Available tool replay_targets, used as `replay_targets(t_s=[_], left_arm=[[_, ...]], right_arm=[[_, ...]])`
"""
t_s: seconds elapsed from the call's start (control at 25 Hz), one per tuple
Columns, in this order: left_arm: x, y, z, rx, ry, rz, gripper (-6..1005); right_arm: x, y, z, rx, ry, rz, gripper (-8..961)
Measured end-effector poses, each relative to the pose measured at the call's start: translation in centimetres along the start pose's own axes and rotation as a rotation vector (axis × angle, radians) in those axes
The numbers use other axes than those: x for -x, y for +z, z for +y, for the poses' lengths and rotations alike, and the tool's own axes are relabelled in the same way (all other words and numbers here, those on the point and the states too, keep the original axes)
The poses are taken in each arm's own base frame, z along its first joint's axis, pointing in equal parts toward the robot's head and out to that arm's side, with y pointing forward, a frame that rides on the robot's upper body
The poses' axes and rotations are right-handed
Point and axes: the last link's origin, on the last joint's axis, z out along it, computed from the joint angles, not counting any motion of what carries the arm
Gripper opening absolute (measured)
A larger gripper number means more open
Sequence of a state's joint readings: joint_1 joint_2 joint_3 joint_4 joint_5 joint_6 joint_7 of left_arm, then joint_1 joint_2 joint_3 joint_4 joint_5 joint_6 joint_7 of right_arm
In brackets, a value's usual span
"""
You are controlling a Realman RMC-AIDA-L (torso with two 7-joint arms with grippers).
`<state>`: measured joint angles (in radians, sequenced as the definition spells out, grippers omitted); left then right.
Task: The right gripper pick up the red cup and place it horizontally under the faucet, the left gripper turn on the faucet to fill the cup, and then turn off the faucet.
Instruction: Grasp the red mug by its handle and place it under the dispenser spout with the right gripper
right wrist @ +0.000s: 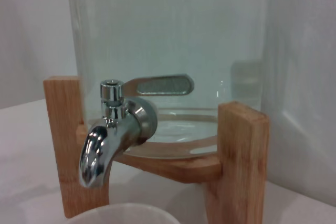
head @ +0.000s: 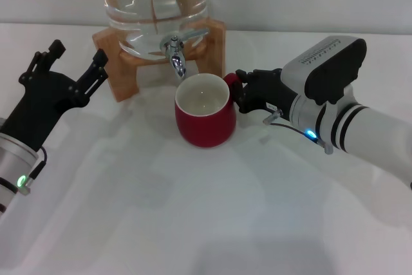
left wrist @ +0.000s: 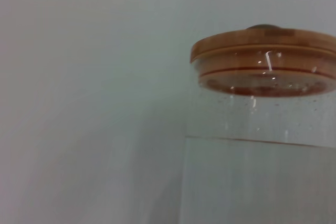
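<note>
We see red cup (head: 205, 118) upright on white table (head: 193, 223), directly under faucet (head: 176, 56) spout, mouth up, white inside looks dry. Right gripper (head: 239, 91) clamped on cup handle from right side. Left gripper (head: 77, 62) prongs spread wide, holding nothing, left of wooden stand (head: 122, 62), apart from it. Faucet lever (right wrist: 160, 85) untouched. Water jar (right wrist: 168, 51) sits in stand; wooden lid (left wrist: 265, 59) on top.

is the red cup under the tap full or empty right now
Empty. The red cup stands upright under the faucet, its white inside bare and dry-looking, and no water runs from the spout.
</note>
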<state>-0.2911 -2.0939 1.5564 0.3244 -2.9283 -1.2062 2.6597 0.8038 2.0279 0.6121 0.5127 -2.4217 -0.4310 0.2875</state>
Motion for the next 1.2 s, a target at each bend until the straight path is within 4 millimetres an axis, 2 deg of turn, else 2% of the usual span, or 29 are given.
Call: replay_targets(t_s=[0.28, 0.92, 1.2], left_arm=[[0.1, -0.1, -0.6, -0.03, -0.003, -0.008, 879], [0.1, 0.1, -0.6, -0.026, -0.002, -0.007, 880], [0.1, 0.1, -0.5, -0.022, -0.002, -0.006, 879]], right_arm=[[0.0, 0.0, 0.1, 0.006, -0.008, 0.0, 233], [0.4, 0.4, 1.2, 0.045, -0.045, 0.005, 242], [0.4, 0.5, 1.0, 0.038, -0.041, 0.009, 246]])
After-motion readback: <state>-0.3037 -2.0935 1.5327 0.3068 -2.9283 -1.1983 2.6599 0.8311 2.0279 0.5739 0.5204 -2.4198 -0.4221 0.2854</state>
